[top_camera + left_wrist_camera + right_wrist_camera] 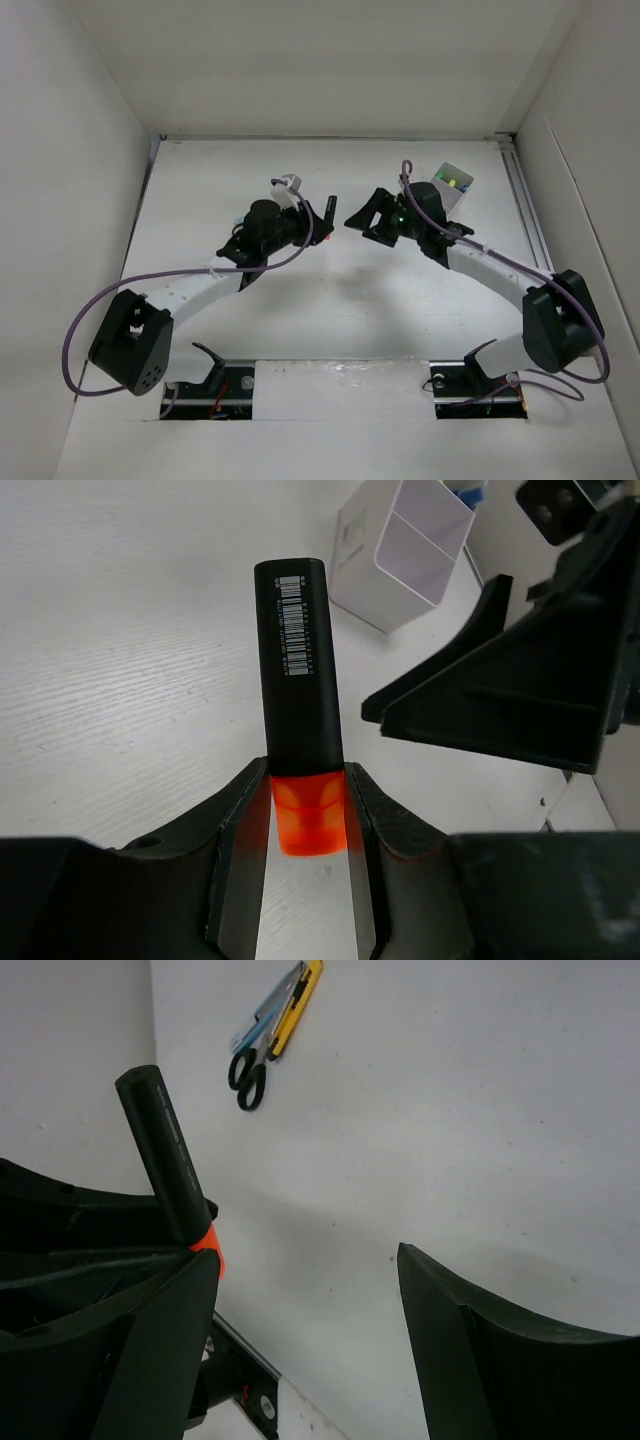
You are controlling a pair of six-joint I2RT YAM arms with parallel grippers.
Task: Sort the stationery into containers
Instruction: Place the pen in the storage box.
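**Operator:** How do my arms sit from overhead?

**Spotter:** Your left arm [190, 290] bends in from the lower left and reaches to mid-table. Your left gripper [312, 222] holds the orange-and-black marker [328, 211] roughly upright. Your right arm [490, 265] arcs in from the lower right, and your right gripper [362, 214] faces the marker from just beside it. The white box [458, 190] stands behind your right wrist, toward the back right of the table [200, 180]. Green and yellow specks show inside it, too small to name.

**Operator:** And the left wrist camera?

**Spotter:** Your left fingers [240, 820] are narrowed onto the marker's orange end, with the pads touching both sides. The black barrel with its barcode label sticks out past them. One of your right fingers [500, 695] juts in on the marker's right, with a gap showing between them. Beyond stands the box, its divider and two compartments plain to see. Something bluish at its far rim is cut off by the frame.

**Operator:** Right wrist?

**Spotter:** Your right jaws are spread wide, with only table between them. The marker rises beside the left-hand finger, its orange band at the left gripper's clamp. Farther off, the scissors [248, 1078], yellow utility knife and bluish utility knife lie bunched together on the table.
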